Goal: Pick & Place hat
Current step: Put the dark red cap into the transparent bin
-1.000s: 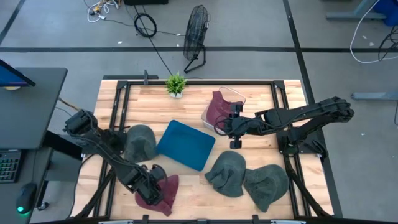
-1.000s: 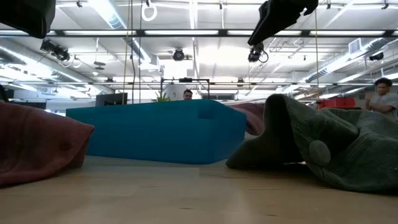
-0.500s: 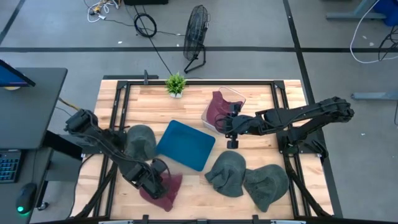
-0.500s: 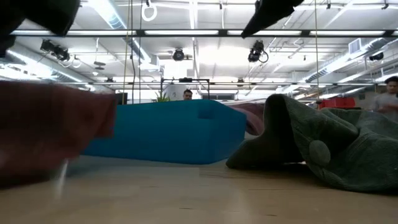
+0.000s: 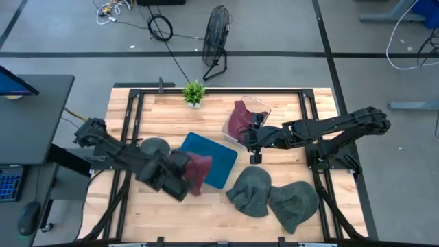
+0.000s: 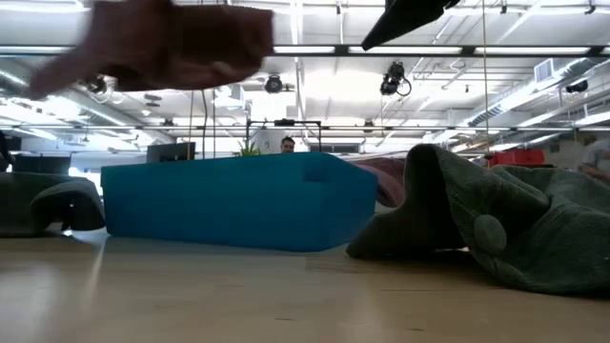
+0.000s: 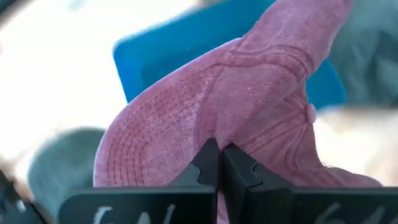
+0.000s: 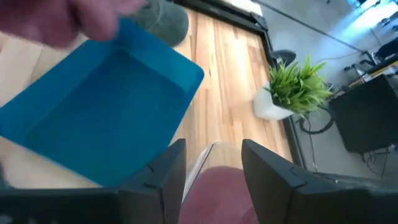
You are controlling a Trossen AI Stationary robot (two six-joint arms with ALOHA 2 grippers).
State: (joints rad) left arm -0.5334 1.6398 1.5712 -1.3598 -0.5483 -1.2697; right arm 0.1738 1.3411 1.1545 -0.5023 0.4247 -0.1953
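Maroon hat (image 5: pixel 199 169) hangs pinched in the left gripper (image 5: pixel 184 173), whose fingers (image 7: pixel 208 163) are clamped tight on its fabric, and it is raised off the counter (image 5: pixel 206 209) above the blue tray's (image 5: pixel 206 156) near left edge. Beside the arm, toward the counter's left edge, lies a grey-green hat (image 5: pixel 154 154). Two more grey-green hats (image 5: pixel 250 191) sit close together near the front right corner. The right gripper (image 5: pixel 251 139) hovers with its fingers spread apart by the clear bin (image 5: pixel 259 105) at the back, which holds another maroon hat (image 5: pixel 240 118). A small potted plant (image 5: pixel 194 92) stands at the back edge.
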